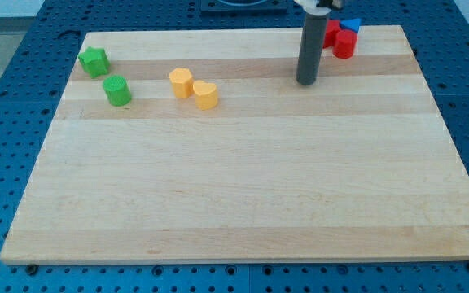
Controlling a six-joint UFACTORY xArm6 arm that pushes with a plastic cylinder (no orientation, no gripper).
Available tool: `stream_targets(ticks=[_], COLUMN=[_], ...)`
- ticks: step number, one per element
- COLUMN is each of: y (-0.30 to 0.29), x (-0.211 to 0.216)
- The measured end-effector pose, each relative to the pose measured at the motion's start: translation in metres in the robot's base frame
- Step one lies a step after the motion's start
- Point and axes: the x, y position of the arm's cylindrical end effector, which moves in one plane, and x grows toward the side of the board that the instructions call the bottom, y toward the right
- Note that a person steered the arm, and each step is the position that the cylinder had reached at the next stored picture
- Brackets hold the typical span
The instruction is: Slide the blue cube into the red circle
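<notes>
A blue block (350, 25) sits near the board's top edge at the view's upper right. Only its top shows, so its shape is unclear. It touches a red cylinder (344, 45) just below it. A second red block (330, 33) stands to their left, partly hidden by my rod. My tip (306, 82) rests on the board below and to the left of this cluster, a short gap away from the red blocks and not touching any block.
A green star-like block (94, 61) and a green cylinder (117, 90) lie at the upper left. A yellow block (181, 82) and a yellow heart-like block (205, 94) touch each other left of centre. The wooden board (234, 195) lies on a blue perforated table.
</notes>
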Motion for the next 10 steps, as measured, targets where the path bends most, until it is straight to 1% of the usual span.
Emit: stream_targets(ticks=[1,2,3,4,5,6,7,9,10], y=[0.005,0.009,-0.022,-0.071,-0.078,-0.061,-0.032,0.023,0.034], x=[-0.023,-0.021,-0.010,-0.012,-0.029,-0.045,-0.050,-0.050,-0.050])
